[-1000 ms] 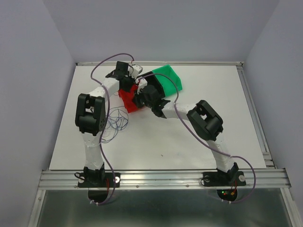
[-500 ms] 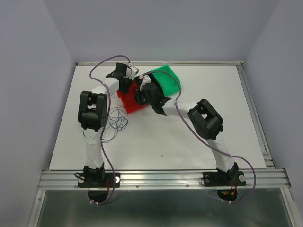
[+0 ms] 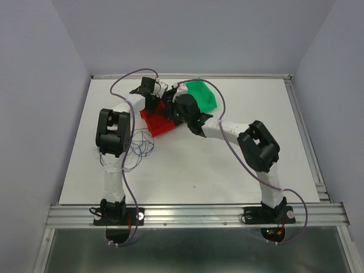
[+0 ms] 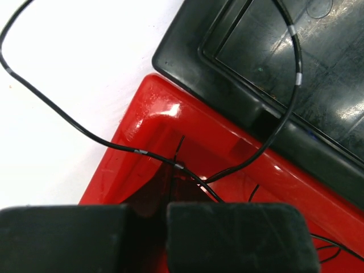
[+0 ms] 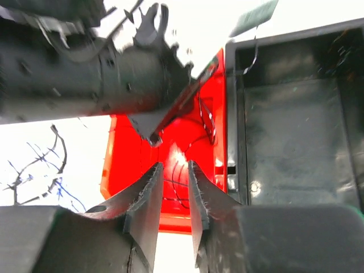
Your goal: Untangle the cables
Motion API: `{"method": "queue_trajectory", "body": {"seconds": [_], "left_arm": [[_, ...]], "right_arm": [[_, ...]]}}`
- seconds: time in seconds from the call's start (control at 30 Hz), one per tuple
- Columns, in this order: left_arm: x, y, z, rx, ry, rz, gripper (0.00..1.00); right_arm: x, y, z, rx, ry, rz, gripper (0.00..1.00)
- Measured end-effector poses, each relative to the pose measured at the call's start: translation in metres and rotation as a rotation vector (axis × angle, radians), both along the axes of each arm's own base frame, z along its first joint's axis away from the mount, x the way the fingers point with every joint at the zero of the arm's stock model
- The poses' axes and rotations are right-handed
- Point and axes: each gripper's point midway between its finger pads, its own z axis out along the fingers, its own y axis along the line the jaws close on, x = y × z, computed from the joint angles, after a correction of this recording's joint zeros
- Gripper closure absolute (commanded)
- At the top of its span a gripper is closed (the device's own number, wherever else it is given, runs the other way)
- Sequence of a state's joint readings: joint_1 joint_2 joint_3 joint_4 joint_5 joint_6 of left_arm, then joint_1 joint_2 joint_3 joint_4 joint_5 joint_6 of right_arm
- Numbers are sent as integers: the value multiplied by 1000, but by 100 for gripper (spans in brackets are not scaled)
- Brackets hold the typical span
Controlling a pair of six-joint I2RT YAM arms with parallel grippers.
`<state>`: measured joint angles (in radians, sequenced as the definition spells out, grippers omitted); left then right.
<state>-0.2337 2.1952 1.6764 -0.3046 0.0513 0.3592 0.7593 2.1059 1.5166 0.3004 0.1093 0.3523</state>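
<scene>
Top view, worktop: white worktop [image 3: 227, 165] with both arms reaching to its far left part.
Top view, bins: a black bin sits between a red bin [image 3: 156, 124] and a green bin [image 3: 203, 94]; the arms' wrists cover much of the ground between them.
Top view, cables: a loose scribble of thin dark blue cables [image 3: 139, 145] lies on the worktop near the red bin's near side, beside the left arm.
Top view, left pincer: the left pincer [image 3: 152, 104] points down over the red bin's far edge; its jaws cannot be read from here.
Top view, right pincer: the right pincer [image 3: 171, 111] is over the red bin's right side, close to the left one.

Left wrist, pincer: the left pincer [image 4: 166, 239] is closed, its two black blocks nearly meeting.
Left wrist, cable: a black cable [image 4: 68, 122] crosses the worktop [image 4: 74, 62], drops into the red bin [image 4: 142, 131] and runs in under the fingertips; a second loop arcs up over the black bin [image 4: 318, 108].

Right wrist, pincer: the right pincer [image 5: 173, 196] stands narrowly apart, nothing between the fingers [image 5: 145, 199].
Right wrist, bins: the red bin [image 5: 122, 165] is directly ahead, with thin dark strands inside; the black bin [image 5: 296, 136] touches its right side.
Right wrist, cables: blue strands [image 5: 40, 165] lie on the worktop left of the red bin.
</scene>
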Motion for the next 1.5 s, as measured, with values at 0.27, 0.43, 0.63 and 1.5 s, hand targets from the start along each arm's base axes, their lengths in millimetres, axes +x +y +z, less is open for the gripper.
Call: {"method": "queue_trajectory", "body": {"seconds": [0.27, 0.43, 0.63, 1.5], "left_arm": [[-1, -3, 0, -23, -22, -10, 100], [-8, -5, 0, -40, -31, -16, 100], [-15, -10, 0, -76, -35, -38, 100], [-20, -13, 0, -110, -63, -66, 100]], "right_arm": [[24, -24, 21, 79, -4, -2, 54], [51, -45, 7, 143, 55, -6, 51], [77, -38, -13, 210, 107, 27, 45], [96, 17, -31, 383, 216, 186, 75]]}}
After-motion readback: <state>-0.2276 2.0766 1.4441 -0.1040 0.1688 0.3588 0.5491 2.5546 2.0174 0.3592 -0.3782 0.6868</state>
